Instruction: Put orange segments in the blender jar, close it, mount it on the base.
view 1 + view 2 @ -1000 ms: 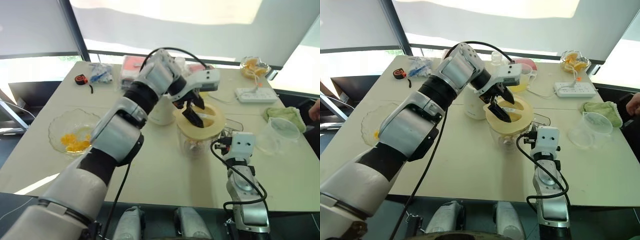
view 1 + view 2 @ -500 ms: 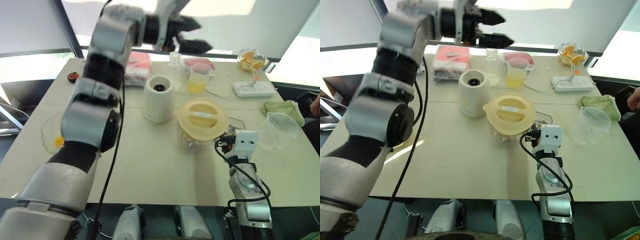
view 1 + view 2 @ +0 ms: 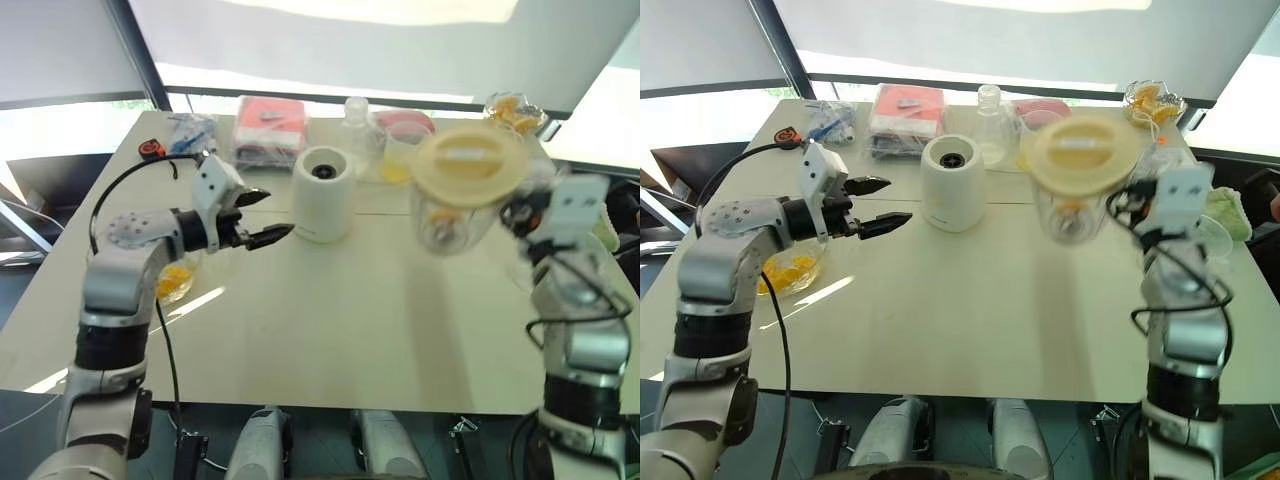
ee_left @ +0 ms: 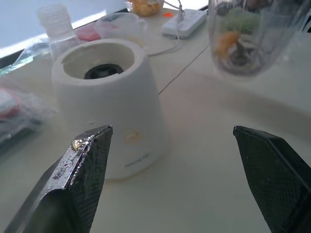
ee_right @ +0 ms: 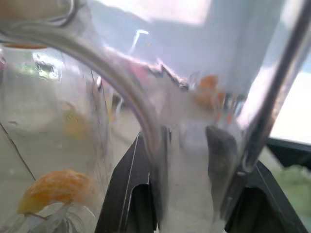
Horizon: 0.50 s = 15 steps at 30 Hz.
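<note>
The clear blender jar point(image 3: 455, 215) hangs in the air to the right of the white cylindrical blender base point(image 3: 322, 193), well off the tabletop point(image 3: 350, 320). Its pale yellow round lid point(image 3: 467, 165) is on, and orange segments point(image 4: 226, 43) lie at its bottom.

The main risk looks like a missed mount. The right hand point(image 3: 518, 208) carries the jar from one side by its handle, so the jar may hang tilted and meet the socket in the top of the base crooked. It could then catch on the rim and push the base over or along the tabletop. Nothing braces the base. How firmly the lid is seated cannot be told; if it is loose, a jolt could shake it off and spill fruit.

The right hand is clamped on the jar's handle, one finger on each side. The left hand point(image 3: 272, 214) sits just to the left of the base with its fingers spread wide, holding and touching nothing.
</note>
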Each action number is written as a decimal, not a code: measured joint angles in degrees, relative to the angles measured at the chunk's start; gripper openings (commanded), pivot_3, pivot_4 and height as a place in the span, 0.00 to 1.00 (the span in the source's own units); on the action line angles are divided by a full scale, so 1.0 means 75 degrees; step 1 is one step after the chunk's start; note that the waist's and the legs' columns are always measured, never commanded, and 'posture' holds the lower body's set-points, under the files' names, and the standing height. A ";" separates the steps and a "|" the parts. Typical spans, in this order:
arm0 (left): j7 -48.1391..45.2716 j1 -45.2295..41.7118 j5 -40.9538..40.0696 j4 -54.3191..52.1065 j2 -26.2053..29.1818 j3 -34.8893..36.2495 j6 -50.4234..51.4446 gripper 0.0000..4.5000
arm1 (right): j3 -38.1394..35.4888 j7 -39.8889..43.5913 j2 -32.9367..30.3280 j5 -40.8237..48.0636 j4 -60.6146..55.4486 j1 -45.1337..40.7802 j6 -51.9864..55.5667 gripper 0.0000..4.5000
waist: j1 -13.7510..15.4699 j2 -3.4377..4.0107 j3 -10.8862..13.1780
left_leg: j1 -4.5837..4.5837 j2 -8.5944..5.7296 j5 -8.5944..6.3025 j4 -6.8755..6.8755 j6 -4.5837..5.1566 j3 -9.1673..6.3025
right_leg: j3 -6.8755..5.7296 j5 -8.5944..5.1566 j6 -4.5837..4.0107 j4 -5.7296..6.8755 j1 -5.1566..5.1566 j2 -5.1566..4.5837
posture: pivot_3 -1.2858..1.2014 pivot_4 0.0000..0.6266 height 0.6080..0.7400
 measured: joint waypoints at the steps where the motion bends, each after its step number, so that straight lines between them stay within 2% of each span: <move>1: 0.0175 0.0121 -0.0123 -0.0350 -0.0015 0.0029 0.0134 0.92 | 0.0019 0.0082 -0.0146 0.0058 0.0187 -0.0509 0.0147 0.22 | -0.0012 0.0002 0.0000 | 0.0007 -0.0001 0.0000 0.0000 0.0000 0.0002 | 0.0000 0.0000 0.0000 0.0000 0.0008 0.0001 | 0.52 0.24 1.00; 6: 0.0988 0.0911 -0.0547 -0.1339 -0.0065 0.0072 0.0643 0.92 | 0.0282 0.0353 -0.0286 0.0271 0.1826 -0.3032 0.0617 0.22 | -0.0051 0.0001 0.0001 | 0.0013 0.0015 0.0000 -0.0002 0.0001 0.0005 | 0.0010 0.0001 0.0000 -0.0008 0.0013 0.0050 | 0.52 0.24 1.00; 9: 0.1188 0.1429 -0.0732 -0.1475 0.0146 0.0246 0.0712 0.92 | 0.0440 0.0448 0.0223 0.0402 0.3156 -0.4263 0.0694 0.22 | -0.0137 0.0002 0.0003 | 0.0012 0.0029 0.0000 -0.0012 0.0001 0.0005 | 0.0012 0.0004 -0.0004 -0.0005 0.0004 0.0067 | 0.52 0.24 1.00; 15: 0.1221 0.2074 -0.1080 -0.1608 0.0938 0.0720 0.0734 0.92 | 0.0897 0.0716 0.1134 0.0473 0.5227 -0.5424 0.0305 0.22 | -0.0219 0.0004 0.0007 | -0.0003 0.0030 0.0000 -0.0035 0.0000 0.0004 | 0.0007 0.0006 -0.0005 -0.0005 -0.0020 0.0060 | 0.52 0.24 1.00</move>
